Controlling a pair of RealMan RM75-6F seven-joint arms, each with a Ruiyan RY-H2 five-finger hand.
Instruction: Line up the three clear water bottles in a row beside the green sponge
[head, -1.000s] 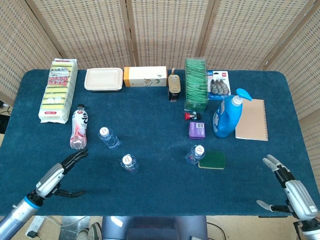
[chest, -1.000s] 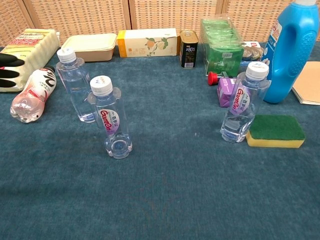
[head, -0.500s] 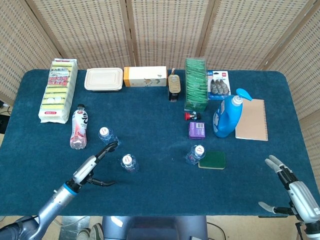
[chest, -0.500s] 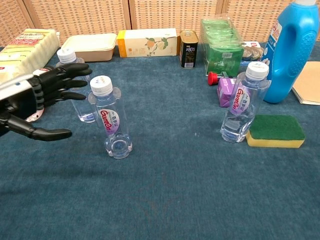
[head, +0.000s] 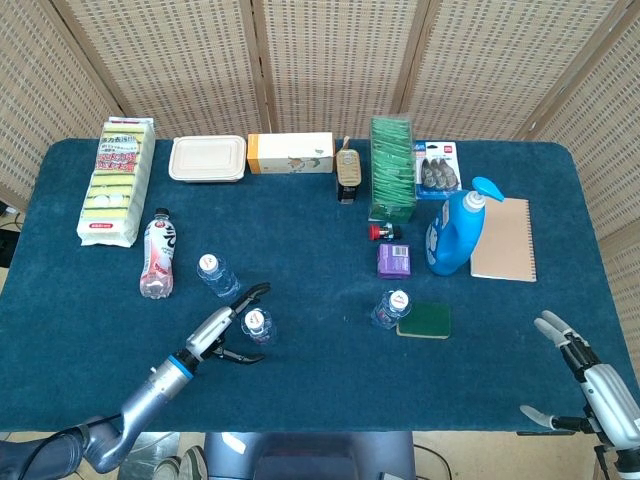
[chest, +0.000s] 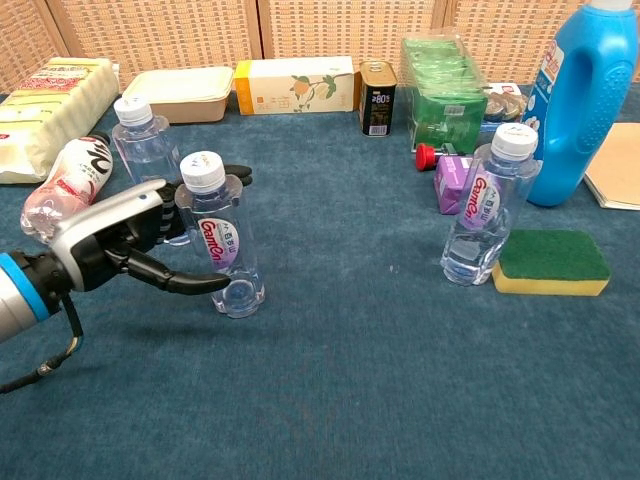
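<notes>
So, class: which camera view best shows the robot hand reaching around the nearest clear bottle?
The chest view: the left robot hand appears large, its fingers open around the nearest clear bottle, thumb in front. The head view shows the same robot hand and bottle from above, small, with contact unclear.

My black-fingered left hand (chest: 140, 245) cups around an upright clear plastic water bottle (chest: 223, 238); another clear capped bottle (chest: 484, 210) stands touching the green-and-yellow sponge (chest: 552, 262).

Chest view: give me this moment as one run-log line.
left hand: fingers around nearest clear water bottle, grip unconfirmed | right hand: open, idle | one clear bottle upright beside green sponge
</notes>
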